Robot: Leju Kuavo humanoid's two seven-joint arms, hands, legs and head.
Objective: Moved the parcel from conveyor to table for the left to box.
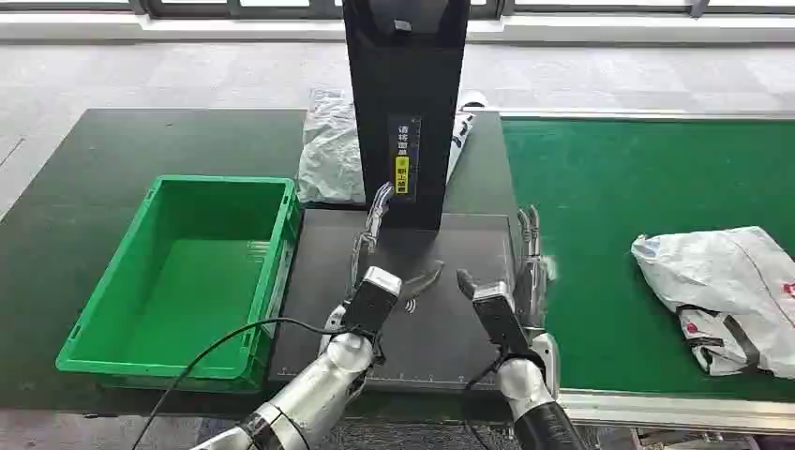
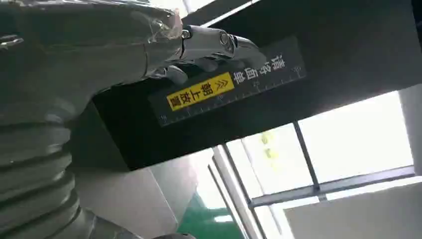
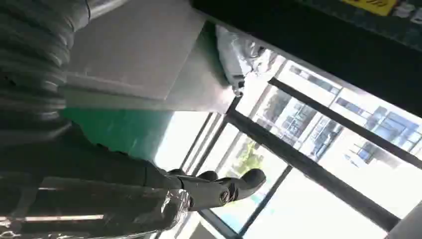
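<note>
Left hand (image 1: pixel 373 246) is raised over the dark scanner platform (image 1: pixel 441 328), fingers extended and apart, nothing held — fingertips lie close to the yellow label (image 1: pixel 401 174) on the black scanner column (image 1: pixel 405 103). In the left wrist view the label (image 2: pixel 200 91) carries black Chinese characters and chevrons; white characters are printed beside it. Right hand (image 1: pixel 528 267) is likewise spread and empty, at the platform's right edge. The parcel (image 1: pixel 727 291) — a white plastic mailer with red and dark print — lies on the green conveyor belt (image 1: pixel 600 206), well apart from both hands. A second white bag (image 1: pixel 330 150) lies behind the column. The green crate (image 1: pixel 192 272) on the table (image 1: pixel 75 187) holds nothing.
</note>
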